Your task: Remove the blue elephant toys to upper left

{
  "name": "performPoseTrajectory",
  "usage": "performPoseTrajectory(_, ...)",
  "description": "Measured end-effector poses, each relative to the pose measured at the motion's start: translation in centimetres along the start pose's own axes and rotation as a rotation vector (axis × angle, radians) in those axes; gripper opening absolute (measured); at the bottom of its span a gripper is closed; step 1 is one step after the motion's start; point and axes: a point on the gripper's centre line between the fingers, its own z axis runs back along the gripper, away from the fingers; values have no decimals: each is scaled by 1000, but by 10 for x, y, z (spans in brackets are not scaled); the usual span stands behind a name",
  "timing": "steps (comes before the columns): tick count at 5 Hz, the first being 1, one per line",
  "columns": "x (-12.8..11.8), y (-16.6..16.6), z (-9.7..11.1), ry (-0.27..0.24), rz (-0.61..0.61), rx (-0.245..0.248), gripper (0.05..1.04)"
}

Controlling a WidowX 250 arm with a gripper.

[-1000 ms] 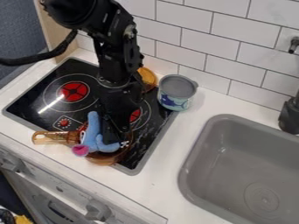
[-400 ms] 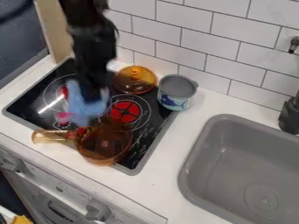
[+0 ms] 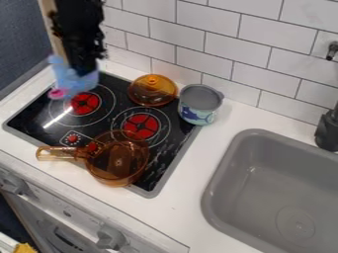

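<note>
Gripper (image 3: 84,73) of a black robot arm (image 3: 78,27) at the upper left, pointing down with its jaws closed around a blue elephant toy (image 3: 66,78); the toy is at the upper-left part of a black stovetop (image 3: 99,124), just above the upper-left red burner (image 3: 84,103) as the camera sees it, with a pink part (image 3: 58,93) at its lower left; how high it hangs cannot be told.

Lower on the stovetop sits a see-through amber saucepan (image 3: 109,170), upright, its handle (image 3: 58,154) pointing left past the stovetop's edge; a second red burner (image 3: 141,126) lies between the pan and an amber lid (image 3: 151,91), which rests knob up near the back edge; just right of the lid, a gray and blue pot (image 3: 198,105) with a dark blue pattern stands upright by the stovetop's right edge.

A white counter (image 3: 175,190) surrounds the stovetop; a gray sink (image 3: 264,192) is set into it at the right, with a dark faucet (image 3: 328,132) at the picture's right edge; white tiles (image 3: 264,42) cover the wall behind.
</note>
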Motion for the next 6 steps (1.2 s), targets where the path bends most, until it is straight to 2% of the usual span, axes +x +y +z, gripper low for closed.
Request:
performPoseTrajectory(1,28,13,-27,24,19,33,59)
performPoseTrajectory(2,51,28,-38,42,29,51,59)
performPoseTrajectory(3,63,41,-49,53,46,78,59)
performPoseTrajectory(4,63,51,-56,76,49,118,73)
performPoseTrajectory(5,60,60,-57,66,80,150,144)
performPoseTrajectory(6,55,64,-59,75,102,151,351)
